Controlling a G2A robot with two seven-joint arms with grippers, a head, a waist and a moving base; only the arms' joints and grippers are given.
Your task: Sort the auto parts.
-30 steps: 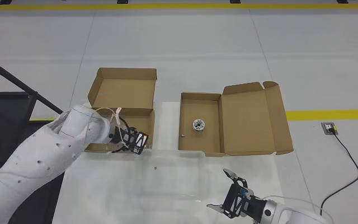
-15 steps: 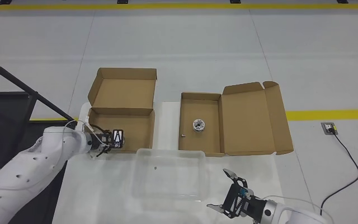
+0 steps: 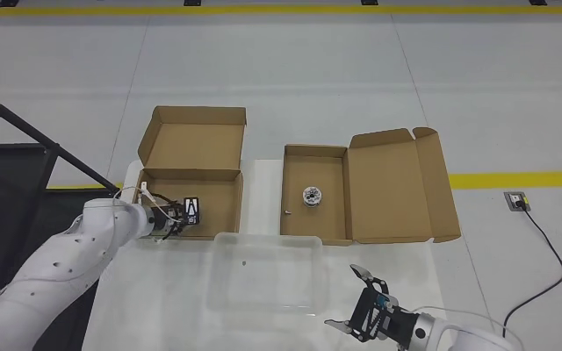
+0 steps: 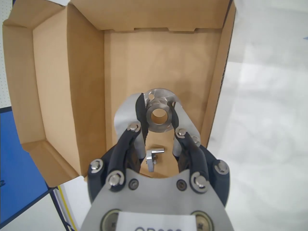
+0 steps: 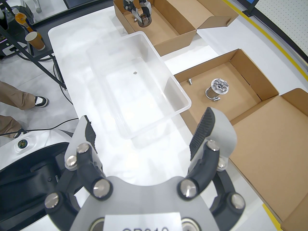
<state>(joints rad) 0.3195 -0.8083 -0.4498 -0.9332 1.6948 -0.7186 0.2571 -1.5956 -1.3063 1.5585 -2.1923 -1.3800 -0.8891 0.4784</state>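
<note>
Since a second ago, the left arm has swung away from the far left corner of the clear bin [image 3: 263,272] and into the left box [image 4: 156,61]; the right arm has kept still.

The flanged metal part [image 4: 157,116], a hollow hub on a round flange, sits between the jaws of the left gripper [image 4: 156,111], which close narrowly on the hub. It hangs over the box floor, about midway along the box. A small L-shaped bracket [image 4: 152,156] lies on that floor under the gripper.

The left box's lid stands open on its far side. The right box [image 3: 307,219] stands beside it with a strip of table [image 3: 158,298] between them, its lid folded flat to the right. It holds a round part [image 5: 219,86] and a small bolt [image 5: 189,81], well apart.

The clear bin sits just in front of both boxes, between the two arms, with one dark speck [image 3: 243,261] on its bottom. The right gripper [image 5: 148,118] hovers at the table's near edge, jaws wide and holding nothing.
</note>
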